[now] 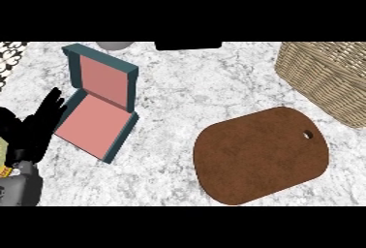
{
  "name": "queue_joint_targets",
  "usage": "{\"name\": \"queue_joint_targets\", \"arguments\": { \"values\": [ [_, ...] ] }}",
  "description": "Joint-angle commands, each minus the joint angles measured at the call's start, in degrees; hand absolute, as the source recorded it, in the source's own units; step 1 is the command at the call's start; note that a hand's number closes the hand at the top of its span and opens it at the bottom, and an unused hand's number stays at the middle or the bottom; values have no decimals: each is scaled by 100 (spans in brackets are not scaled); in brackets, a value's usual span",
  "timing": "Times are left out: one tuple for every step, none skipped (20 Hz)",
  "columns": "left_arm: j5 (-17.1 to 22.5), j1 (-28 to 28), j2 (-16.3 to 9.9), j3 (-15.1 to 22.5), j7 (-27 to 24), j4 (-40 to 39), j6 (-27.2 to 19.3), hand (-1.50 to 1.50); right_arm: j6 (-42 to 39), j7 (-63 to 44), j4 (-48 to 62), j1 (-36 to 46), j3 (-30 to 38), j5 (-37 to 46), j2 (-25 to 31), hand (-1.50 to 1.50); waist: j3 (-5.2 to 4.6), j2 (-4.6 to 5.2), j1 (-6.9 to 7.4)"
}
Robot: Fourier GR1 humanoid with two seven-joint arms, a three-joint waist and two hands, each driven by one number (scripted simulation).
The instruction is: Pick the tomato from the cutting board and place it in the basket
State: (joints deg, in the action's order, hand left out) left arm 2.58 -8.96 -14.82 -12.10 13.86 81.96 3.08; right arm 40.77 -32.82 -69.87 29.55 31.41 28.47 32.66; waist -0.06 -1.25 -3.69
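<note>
Lying flat on the white-and-grey marbled counter (186,87), the brown rounded wooden cutting board (261,155) sits right of centre, tilted, with a small hole near its upper right edge. Its surface shows a mottled dark brown grain, and no tomato can be seen on it or anywhere else in the head view. Up at the right edge stands the tan woven wicker basket (325,77), only partly in frame; its inside is not visible, so whether anything rests in it cannot be told. The basket and the board are near each other but apart. Left of centre lies an open teal box with a pink lining (97,109), its lid propped up behind it. The left hand (32,128), black, shows at the left edge just beside the box, fingers spread and straight, holding nothing. The right hand appears nowhere.
</note>
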Motion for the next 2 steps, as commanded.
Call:
{"name": "queue_joint_targets", "arguments": {
  "values": [
    [86, 48, -65, -50, 48, 96, 93, 0, -861, -125, -1459, -1334, 200, -666, -62, -150, 0, 5, -41],
    [104, 325, -106, -95, -71, 116, 178, 0, -912, 70, -1682, -1803, 307, -830, -204, -150, 3, -10, -80]
  ]
}}
